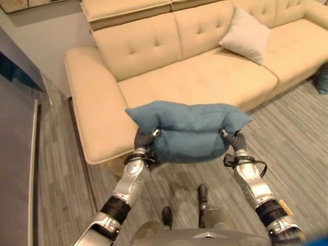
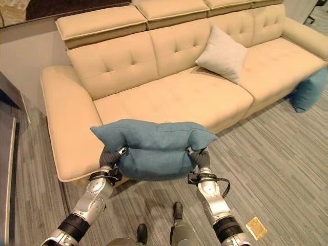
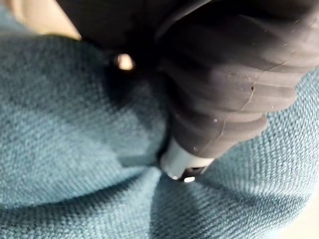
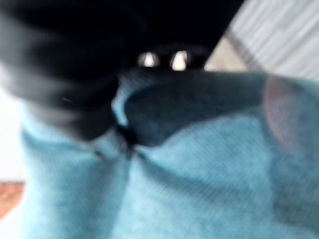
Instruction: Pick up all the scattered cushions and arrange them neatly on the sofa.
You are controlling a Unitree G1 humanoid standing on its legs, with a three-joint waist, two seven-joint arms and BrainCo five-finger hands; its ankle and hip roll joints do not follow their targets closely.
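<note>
Looking down from the robot's head, I see a large cream tufted fabric sofa [image 2: 169,97] with a deep seat, and I place everything else by it. On its seat, leaning against the backrest, is a pale beige square cushion [image 2: 221,53], already where it belongs. At the sofa's far right end, on the grey striped wood-look floor [image 2: 266,169], a second teal cushion [image 2: 310,89] rests against the sofa front, not yet picked up.

Held in the air just in front of the sofa's seat edge is a teal-blue woven fabric cushion [image 2: 154,146]. I have the left hand [image 2: 106,156] and the right hand [image 2: 201,159] gripping it from opposite ends, fingers dug into the fabric and clamped on it, so the soft cushion bunches between them; I judge two hands keep it level for placing. A small tan card [image 2: 256,227] lies on the floor, well away from the sofa.
</note>
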